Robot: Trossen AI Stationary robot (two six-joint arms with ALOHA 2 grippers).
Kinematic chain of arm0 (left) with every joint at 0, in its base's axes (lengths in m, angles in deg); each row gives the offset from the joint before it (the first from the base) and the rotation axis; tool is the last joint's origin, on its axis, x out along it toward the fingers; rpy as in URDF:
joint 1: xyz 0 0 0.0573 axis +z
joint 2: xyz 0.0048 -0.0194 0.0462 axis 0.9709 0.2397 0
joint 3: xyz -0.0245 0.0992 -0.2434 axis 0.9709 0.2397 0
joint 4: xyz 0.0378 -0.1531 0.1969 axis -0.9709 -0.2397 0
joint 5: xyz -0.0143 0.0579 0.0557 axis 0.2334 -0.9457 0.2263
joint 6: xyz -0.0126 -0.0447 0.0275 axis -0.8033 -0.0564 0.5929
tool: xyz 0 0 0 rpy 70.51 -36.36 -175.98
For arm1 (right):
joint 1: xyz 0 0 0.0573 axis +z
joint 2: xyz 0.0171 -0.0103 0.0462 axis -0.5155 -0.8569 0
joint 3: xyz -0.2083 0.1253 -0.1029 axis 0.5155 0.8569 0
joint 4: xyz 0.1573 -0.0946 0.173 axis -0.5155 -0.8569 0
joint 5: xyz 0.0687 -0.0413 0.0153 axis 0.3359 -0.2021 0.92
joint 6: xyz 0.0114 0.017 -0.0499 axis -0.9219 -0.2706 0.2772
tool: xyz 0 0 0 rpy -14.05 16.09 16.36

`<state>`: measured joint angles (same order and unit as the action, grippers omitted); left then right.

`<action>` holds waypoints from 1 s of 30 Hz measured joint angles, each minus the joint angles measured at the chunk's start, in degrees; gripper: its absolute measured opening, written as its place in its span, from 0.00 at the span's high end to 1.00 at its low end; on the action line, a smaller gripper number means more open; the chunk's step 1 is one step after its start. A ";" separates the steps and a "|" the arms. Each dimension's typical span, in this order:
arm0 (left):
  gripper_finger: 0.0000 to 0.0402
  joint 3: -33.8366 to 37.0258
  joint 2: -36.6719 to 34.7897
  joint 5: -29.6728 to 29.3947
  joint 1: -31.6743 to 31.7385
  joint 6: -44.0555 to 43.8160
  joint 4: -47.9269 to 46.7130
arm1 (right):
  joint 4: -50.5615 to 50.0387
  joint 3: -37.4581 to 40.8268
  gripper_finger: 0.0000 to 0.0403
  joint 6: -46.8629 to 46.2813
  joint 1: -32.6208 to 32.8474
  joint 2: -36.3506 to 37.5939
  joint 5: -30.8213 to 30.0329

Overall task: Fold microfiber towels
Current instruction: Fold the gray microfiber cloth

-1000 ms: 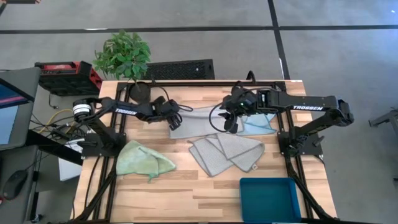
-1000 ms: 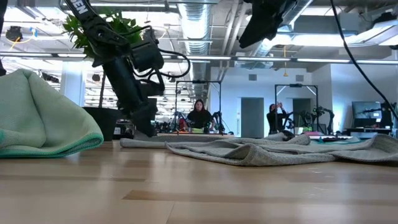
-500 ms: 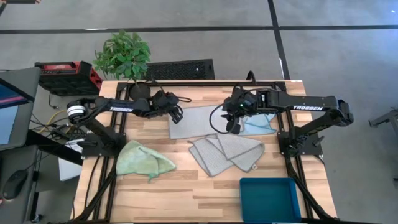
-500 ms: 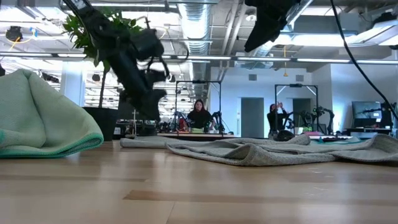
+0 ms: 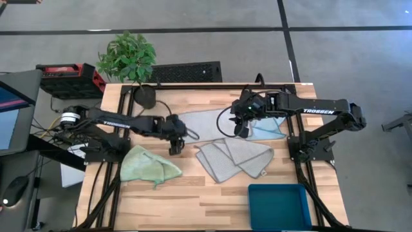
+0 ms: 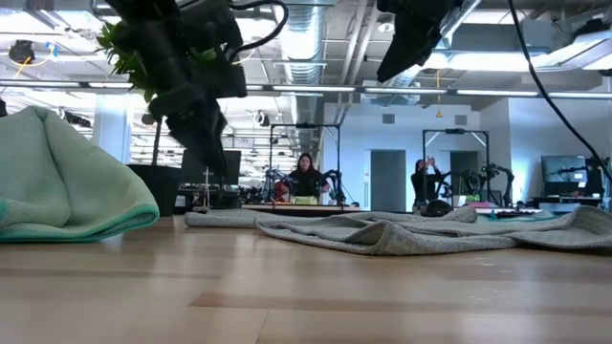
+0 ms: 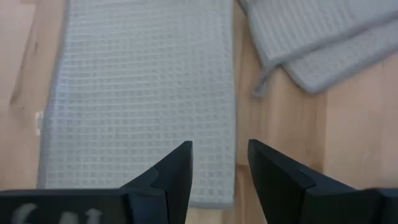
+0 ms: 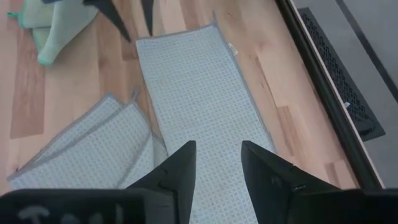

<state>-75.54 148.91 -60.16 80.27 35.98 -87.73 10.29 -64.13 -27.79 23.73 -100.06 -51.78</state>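
A grey microfiber towel (image 5: 205, 125) lies flat as a folded strip at the table's far middle (image 7: 143, 93) (image 8: 193, 93). My left gripper (image 5: 174, 145) (image 7: 221, 168) hangs open above its near left corner, touching nothing. My right gripper (image 5: 241, 129) (image 8: 217, 165) is open too and hovers high above the strip's right end. A second grey towel (image 5: 235, 158) lies rumpled nearer the front. A light green towel (image 5: 149, 165) (image 6: 67, 182) sits bunched at the near left. A light blue towel (image 5: 271, 129) lies under the right arm.
A teal bin (image 5: 279, 206) stands at the near right corner. A potted plant (image 5: 127, 58) stands at the far left edge. Bare wood (image 5: 193, 200) shows along the near edge between the green towel and the bin. People stand in the room beyond (image 6: 308, 177).
My left gripper has risen off the far left end of the flat grey towel and swung toward the table's near edge, turning as it went; it now hangs above the towel's near left corner. The towel has stayed flat.
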 joint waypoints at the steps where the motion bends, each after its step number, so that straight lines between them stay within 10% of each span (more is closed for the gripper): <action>1: 0.63 0.00 0.67 -0.47 -0.92 -0.47 0.45 | -0.02 0.00 0.62 0.00 -0.01 0.00 -0.02; 30: 0.68 1.15 11.88 -10.56 -5.26 -1.69 -1.79 | -0.08 0.00 0.64 -0.04 0.14 0.00 -0.11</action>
<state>-74.39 160.79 -70.72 75.01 34.29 -89.52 10.21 -64.13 -27.84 23.87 -100.06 -51.89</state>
